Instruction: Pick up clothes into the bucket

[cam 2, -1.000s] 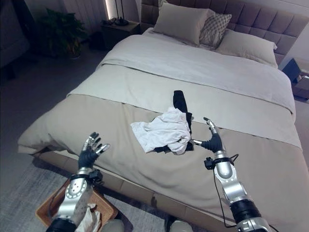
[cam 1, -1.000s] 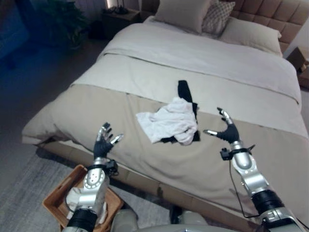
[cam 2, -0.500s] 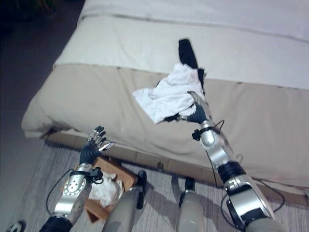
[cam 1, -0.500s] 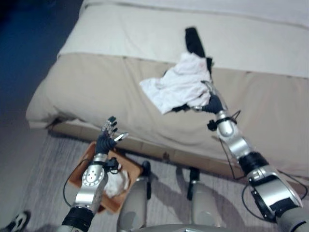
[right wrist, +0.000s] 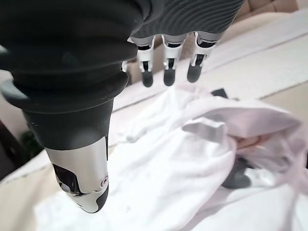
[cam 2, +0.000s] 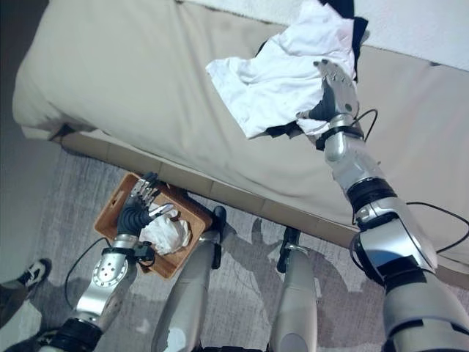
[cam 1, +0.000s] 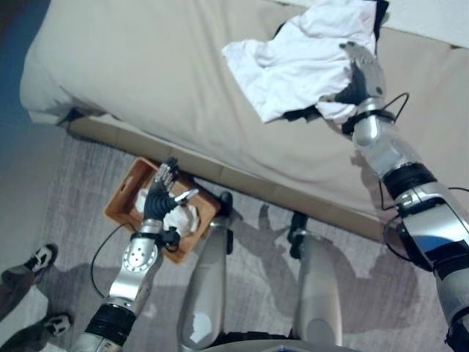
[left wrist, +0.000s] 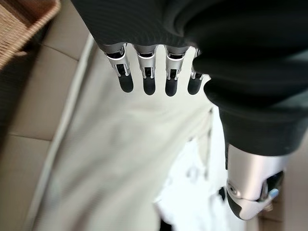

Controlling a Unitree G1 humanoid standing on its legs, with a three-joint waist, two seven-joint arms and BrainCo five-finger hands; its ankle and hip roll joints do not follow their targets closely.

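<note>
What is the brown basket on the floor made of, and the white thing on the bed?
The basket looks like woven wicker or rattan: tan-brown, matte, and the left wrist view shows a woven texture on its rim. The white garment looks like soft, thin cloth, maybe cotton: it lies crumpled in loose folds with no shine. The right hand hovers open at its edge.

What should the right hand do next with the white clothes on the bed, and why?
Probably lower and curl the fingers into the white clothes. The right hand is at the near edge of the pile on the bed with fingers straight, gripping nothing. The left hand hangs open over the basket on the floor, which already holds white cloth.
</note>
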